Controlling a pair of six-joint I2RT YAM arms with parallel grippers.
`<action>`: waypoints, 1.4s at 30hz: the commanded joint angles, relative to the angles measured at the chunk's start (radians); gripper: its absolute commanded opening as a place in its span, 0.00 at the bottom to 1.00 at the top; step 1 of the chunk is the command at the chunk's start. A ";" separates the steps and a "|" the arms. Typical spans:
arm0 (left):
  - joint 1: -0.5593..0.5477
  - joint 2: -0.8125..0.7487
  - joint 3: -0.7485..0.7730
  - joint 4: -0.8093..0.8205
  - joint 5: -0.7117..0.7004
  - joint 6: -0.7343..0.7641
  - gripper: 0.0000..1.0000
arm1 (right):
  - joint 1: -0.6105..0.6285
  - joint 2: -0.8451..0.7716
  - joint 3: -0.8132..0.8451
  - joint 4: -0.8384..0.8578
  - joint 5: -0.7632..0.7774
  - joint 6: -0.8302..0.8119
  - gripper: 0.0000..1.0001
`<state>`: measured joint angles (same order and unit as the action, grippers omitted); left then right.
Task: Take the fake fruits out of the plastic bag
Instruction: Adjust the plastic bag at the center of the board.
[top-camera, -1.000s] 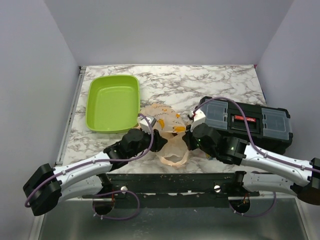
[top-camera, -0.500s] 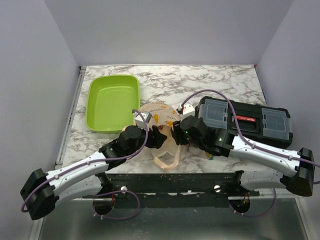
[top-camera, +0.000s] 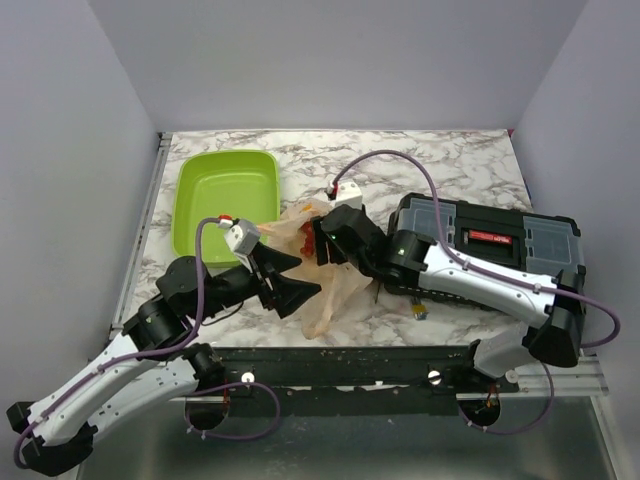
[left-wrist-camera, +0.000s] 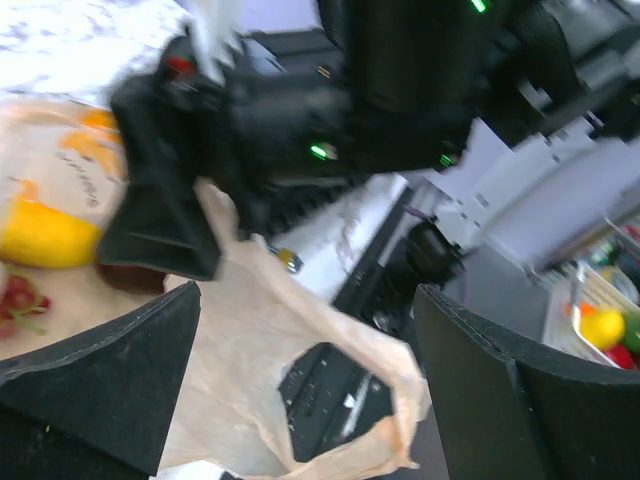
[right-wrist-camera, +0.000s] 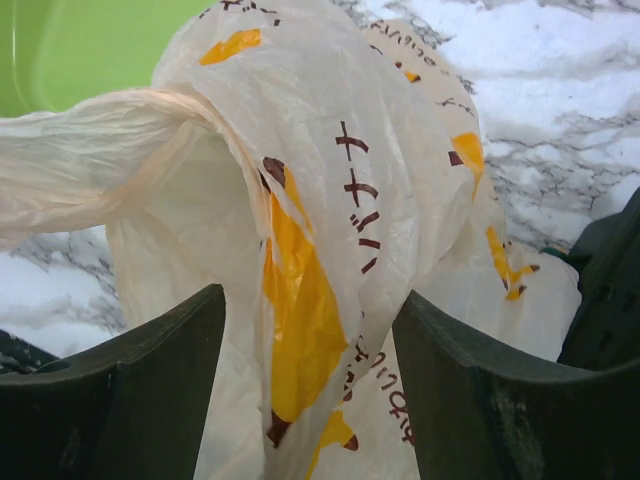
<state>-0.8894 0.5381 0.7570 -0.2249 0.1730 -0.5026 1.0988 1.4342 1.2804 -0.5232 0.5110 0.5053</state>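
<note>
- Head count on the marble surface (top-camera: 400, 165): one plastic bag (top-camera: 335, 290), one mango (left-wrist-camera: 35, 235), one bunch of grapes (left-wrist-camera: 15, 300), one lime-green tray (top-camera: 225, 210) and one black toolbox (top-camera: 500, 245).
- The bag lies crumpled near the front edge, between tray and toolbox. Both arms meet right over it.
- Left gripper (top-camera: 303, 277): the fingers are spread wide and released. Loose bag film with a loop handle sits in the gap, not pinched.
- Right gripper (right-wrist-camera: 308, 300): the fingers are apart too. A twisted fold of the bag hangs between them, unclamped.
- Mango and grapes sit side by side against the bag, just beside the right fingers and outside both gaps.
- Honestly can't tell if they're inside the bag.
</note>
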 joint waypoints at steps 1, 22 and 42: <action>0.004 0.027 -0.040 0.039 0.255 -0.063 0.87 | -0.014 0.076 0.113 -0.051 0.069 -0.001 0.61; 0.010 -0.015 -0.188 0.121 -0.073 -0.071 0.84 | -0.025 -0.001 0.042 -0.028 -0.051 -0.059 0.71; 0.015 0.212 -0.230 0.273 -0.253 -0.107 0.36 | -0.024 -0.065 0.005 -0.003 -0.196 -0.062 0.01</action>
<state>-0.8780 0.6811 0.5724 -0.1055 0.0185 -0.5949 1.0760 1.3808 1.2892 -0.5461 0.3679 0.4519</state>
